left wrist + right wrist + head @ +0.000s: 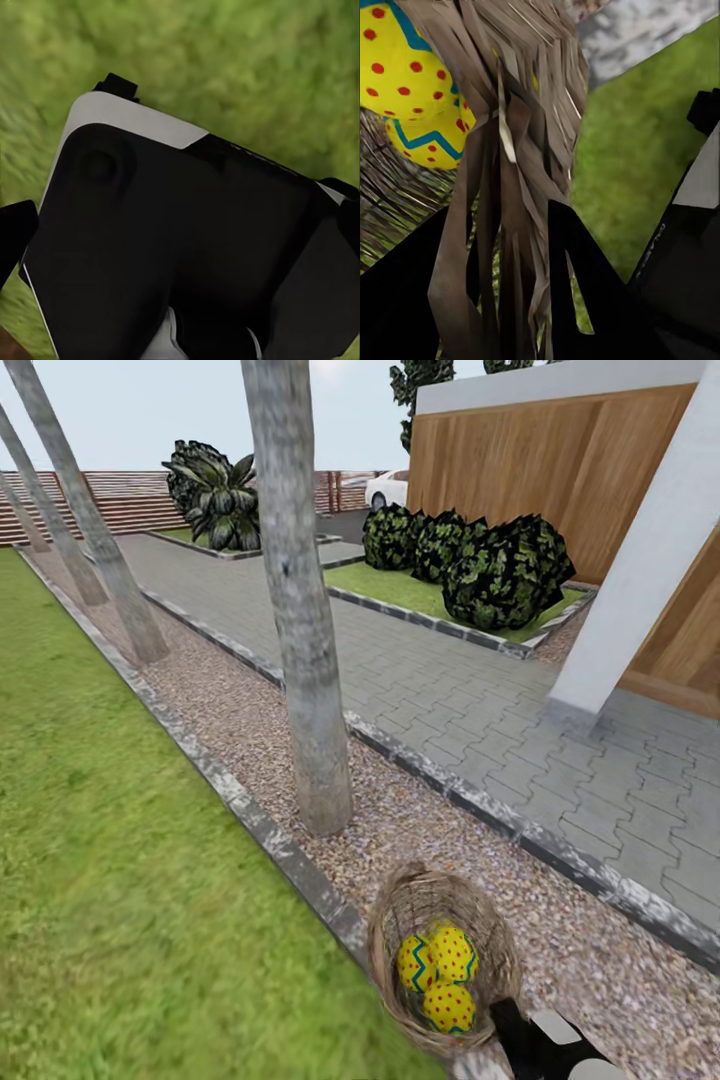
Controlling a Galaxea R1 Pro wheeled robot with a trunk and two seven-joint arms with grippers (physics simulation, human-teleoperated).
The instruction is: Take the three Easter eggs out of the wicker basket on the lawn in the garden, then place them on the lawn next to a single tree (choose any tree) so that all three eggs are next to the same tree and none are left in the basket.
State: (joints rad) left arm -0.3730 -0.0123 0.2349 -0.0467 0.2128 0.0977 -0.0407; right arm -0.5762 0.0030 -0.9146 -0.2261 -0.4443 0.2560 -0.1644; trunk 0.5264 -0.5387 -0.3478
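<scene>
The wicker basket (440, 960) is at the bottom of the head view, over the stone kerb (250, 815) between the lawn (120, 860) and the gravel. Three yellow Easter eggs lie inside it: one (452, 952) at the top, one (414, 963) beside it, one (449, 1007) lowest. My right gripper (505, 1015) is shut on the basket's rim (521, 150), with wicker strands between its fingers (585, 285); two eggs (397, 67) show close by. The nearest tree (305, 660), a grey mottled trunk, stands in the gravel just beyond the basket. My left gripper (180, 202) hangs open over grass beside my black body.
A pebble gravel strip (420, 810) runs between the kerb and grey paving (480, 680). More grey trunks (100, 550) line the strip farther back. Dark shrubs (500, 570), a wooden wall (560, 470) and a white pillar (650, 550) stand at the right. Open lawn spreads to the left.
</scene>
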